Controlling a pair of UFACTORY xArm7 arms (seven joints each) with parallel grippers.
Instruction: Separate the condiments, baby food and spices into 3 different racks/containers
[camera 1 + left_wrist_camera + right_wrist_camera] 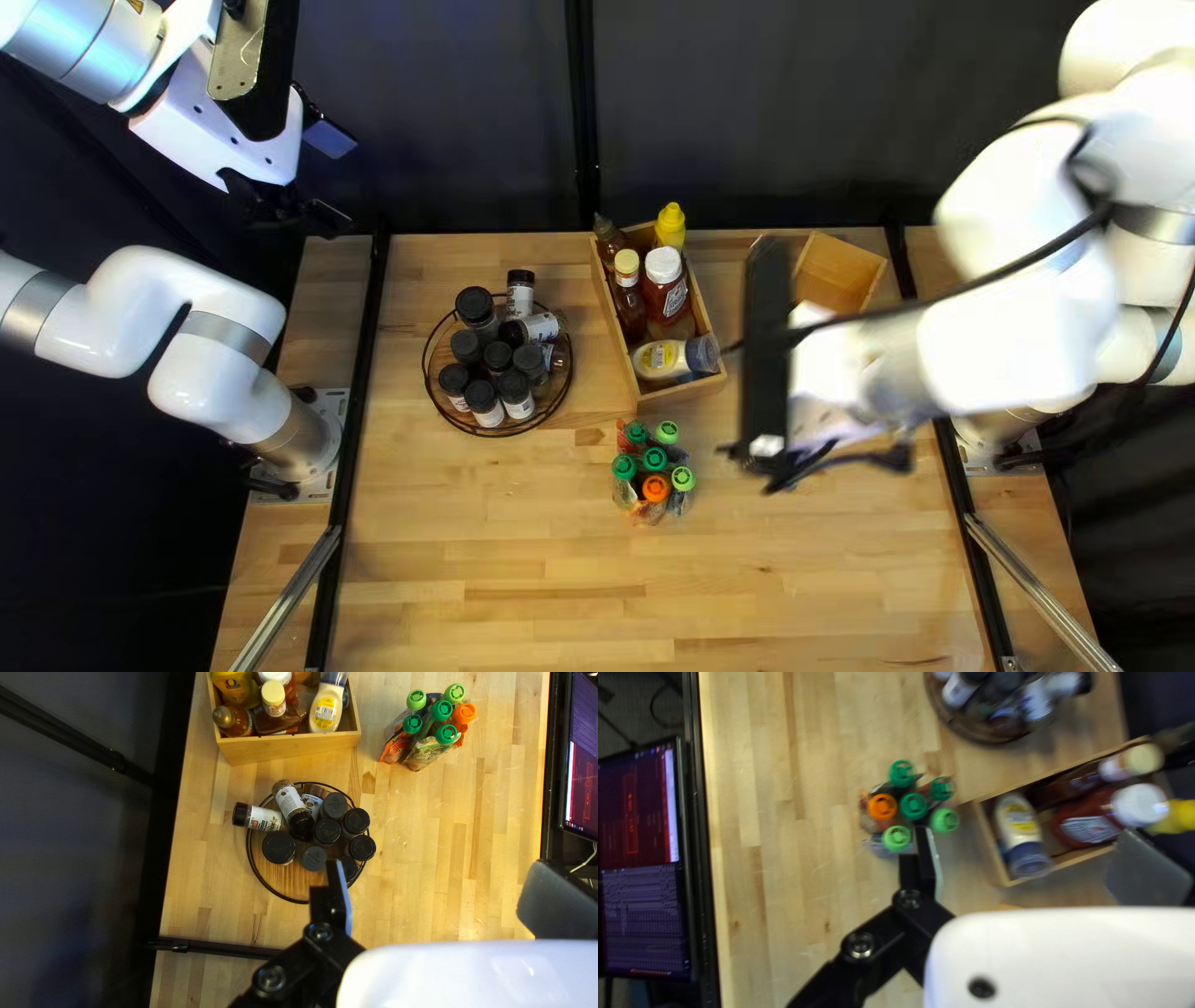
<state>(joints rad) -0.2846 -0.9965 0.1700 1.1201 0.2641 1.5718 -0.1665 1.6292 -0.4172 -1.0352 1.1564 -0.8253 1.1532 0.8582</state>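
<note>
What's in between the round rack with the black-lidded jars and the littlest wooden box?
The bigger wooden box, with sauce bottles in it, lies between them; the top left view shows this.

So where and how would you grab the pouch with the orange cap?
Probably by its round orange cap, from straight above, one finger either side: the pouch stands cap up, the cap looks firm, and neighbouring pouches crowd the softer-looking body below.
</note>
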